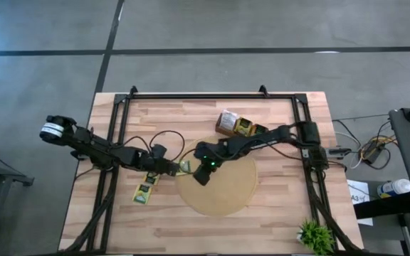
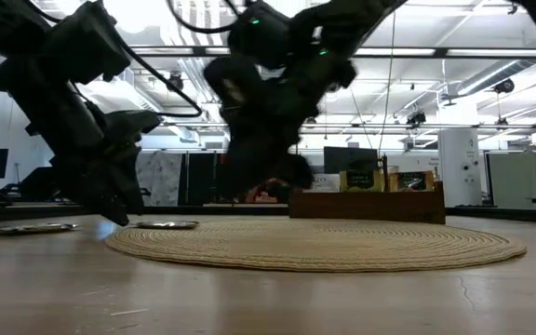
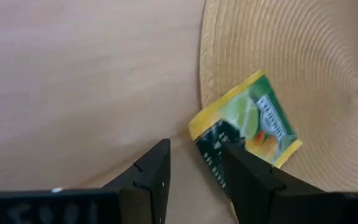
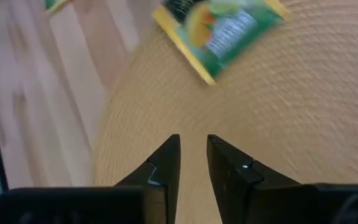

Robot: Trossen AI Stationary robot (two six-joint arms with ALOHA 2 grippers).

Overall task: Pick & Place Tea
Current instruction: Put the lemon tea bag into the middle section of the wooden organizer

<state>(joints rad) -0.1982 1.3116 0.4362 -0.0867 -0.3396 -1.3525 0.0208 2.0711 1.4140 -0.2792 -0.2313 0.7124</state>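
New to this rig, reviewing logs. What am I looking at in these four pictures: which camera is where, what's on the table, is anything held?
Two dark robot arms work at a wooden table. One camera looks straight down, one sits at table-top height, and one rides on each wrist. The left gripper stands open beside a yellow-green tea sachet lying across the edge of the round woven mat. The right gripper hangs over the mat, fingers close together with nothing between them. Two more sachets lie on the wood, and a wooden box holds more. Nothing is held.

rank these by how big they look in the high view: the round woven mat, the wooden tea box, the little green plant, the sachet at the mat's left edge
Largest to smallest:
1. round woven mat
2. wooden tea box, partly hidden by the right arm
3. green plant
4. sachet, partly hidden by the gripper

The box and plant look close in size.
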